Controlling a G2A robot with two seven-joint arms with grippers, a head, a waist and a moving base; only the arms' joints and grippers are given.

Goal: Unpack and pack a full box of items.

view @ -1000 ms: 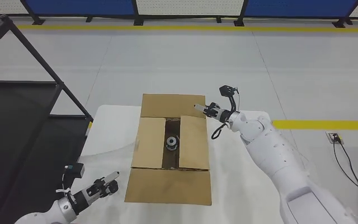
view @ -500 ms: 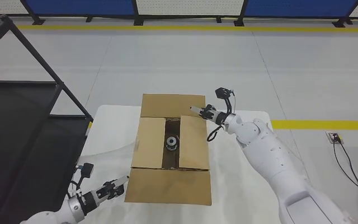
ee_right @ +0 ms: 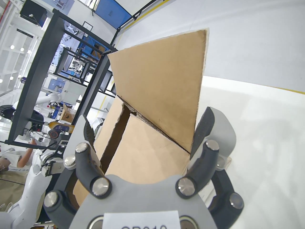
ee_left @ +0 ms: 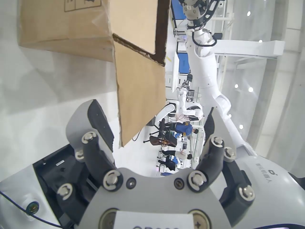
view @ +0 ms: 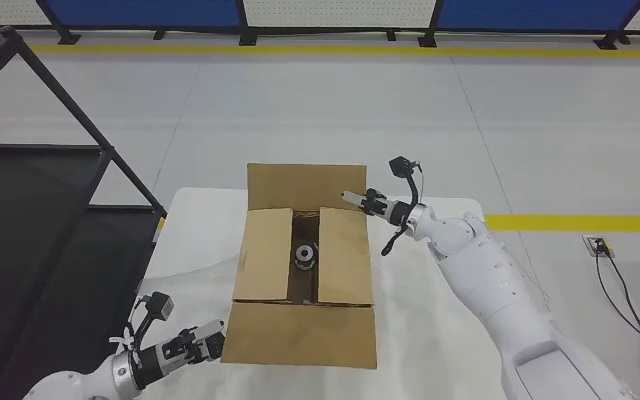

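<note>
A brown cardboard box point(view: 300, 335) stands mid-table with its near and far flaps folded outward. Its two side flaps point(view: 345, 255) lie nearly closed, and a dark round item point(view: 303, 256) shows in the gap between them. My right gripper point(view: 352, 198) is at the box's far right corner. It is open, with the tilted-up far flap point(ee_right: 162, 72) between its fingers point(ee_right: 205, 125). My left gripper point(view: 205, 342) is low at the near left corner, also open. The corner of the near flap point(ee_left: 140, 96) reaches between its fingers point(ee_left: 100, 122).
The white table point(view: 200, 230) has bare room to the left and right of the box. A black metal rack point(view: 60, 150) stands beside the table on the left. The right arm point(ee_left: 202, 48) rises behind the box in the left wrist view.
My left gripper has slid right, up to the near left corner of the box. The right gripper shifted slightly left along the far flap, which has tilted up a little.
</note>
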